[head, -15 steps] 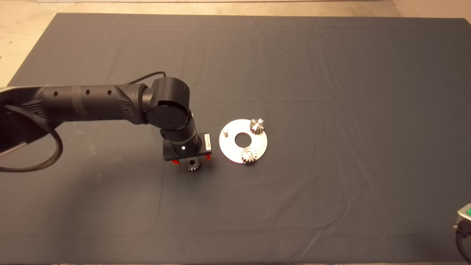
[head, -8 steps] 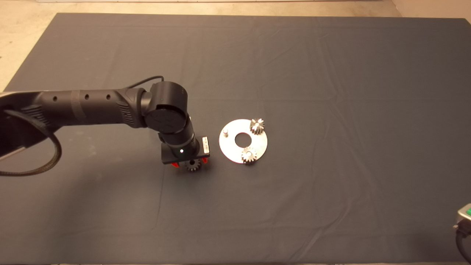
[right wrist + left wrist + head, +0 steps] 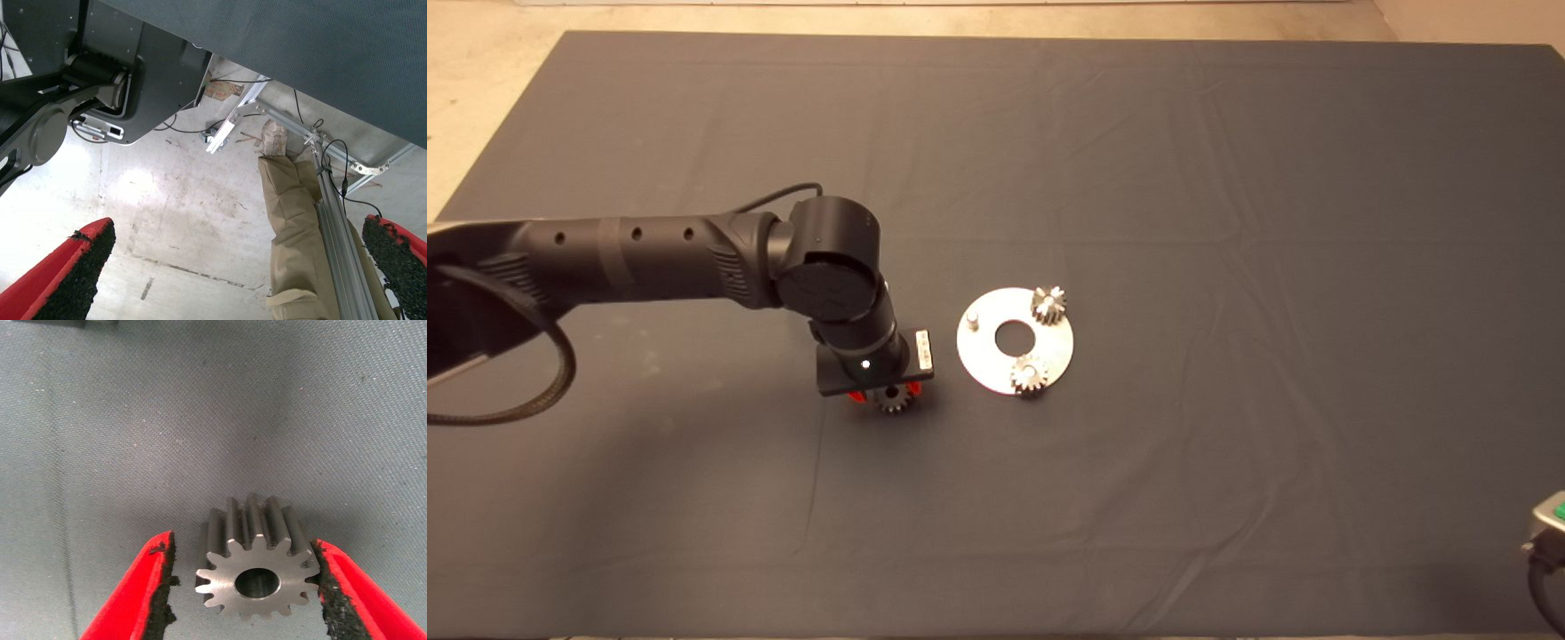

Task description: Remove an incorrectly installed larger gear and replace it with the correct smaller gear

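The smaller gear (image 3: 892, 399), bright with many fine teeth, lies flat on the mat left of the round steel plate (image 3: 983, 363). My left gripper (image 3: 884, 392) is down over it, open. In the left wrist view the smaller gear (image 3: 257, 577) sits between the red fingers (image 3: 143, 587). One pad is close against its teeth and a gap shows at the other. A darker, coarse-toothed gear, seemingly the larger gear (image 3: 1048, 304), sits on the plate's far edge. Another bright gear (image 3: 1029, 373) is on the plate's near edge. My right gripper (image 3: 1552, 524) is parked at the lower right, open.
The plate has a centre hole and a bare peg (image 3: 973, 319) on its left side. The right wrist view shows the floor beyond the mat, a person's leg (image 3: 297, 227) in tan trousers, and an aluminium frame.
The left gripper has shifted slightly left and down onto the gear, and its fingers have narrowed around it. The gear and the plate have not moved.
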`<state>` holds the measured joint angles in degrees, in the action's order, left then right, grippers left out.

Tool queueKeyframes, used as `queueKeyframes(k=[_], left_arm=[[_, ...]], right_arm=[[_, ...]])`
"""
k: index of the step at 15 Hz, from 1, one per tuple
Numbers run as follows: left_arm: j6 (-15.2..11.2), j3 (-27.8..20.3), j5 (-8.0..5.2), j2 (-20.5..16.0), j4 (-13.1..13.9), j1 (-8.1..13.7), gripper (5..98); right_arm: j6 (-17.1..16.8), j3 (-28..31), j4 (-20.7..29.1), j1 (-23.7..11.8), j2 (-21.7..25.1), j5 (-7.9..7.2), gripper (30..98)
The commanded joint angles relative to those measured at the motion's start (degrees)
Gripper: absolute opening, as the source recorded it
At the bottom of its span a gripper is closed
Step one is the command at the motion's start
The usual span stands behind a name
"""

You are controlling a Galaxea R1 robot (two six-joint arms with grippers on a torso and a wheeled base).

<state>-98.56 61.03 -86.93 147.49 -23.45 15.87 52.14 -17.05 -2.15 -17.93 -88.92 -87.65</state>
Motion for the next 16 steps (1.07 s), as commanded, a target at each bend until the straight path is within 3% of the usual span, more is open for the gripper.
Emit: queueKeyframes(k=[1, 6, 16], left_arm=[[0.39, 0.83, -2.79, -0.23, 0.08, 0.3, 46.7], [0.56, 0.75, -2.56, -0.23, 0.28, 0.3, 39.0], [0.56, 1.36, -2.84, 0.35, 1.43, 0.95, 33.7]], right_arm=[[-0.2, 0.2, -2.07, -0.26, -0.44, -7.18, 97.7], [-0.15, 0.2, -1.99, -0.26, -0.61, -7.18, 97.7], [-0.11, 0.2, -1.99, -0.26, -0.61, -7.18, 97.7]])
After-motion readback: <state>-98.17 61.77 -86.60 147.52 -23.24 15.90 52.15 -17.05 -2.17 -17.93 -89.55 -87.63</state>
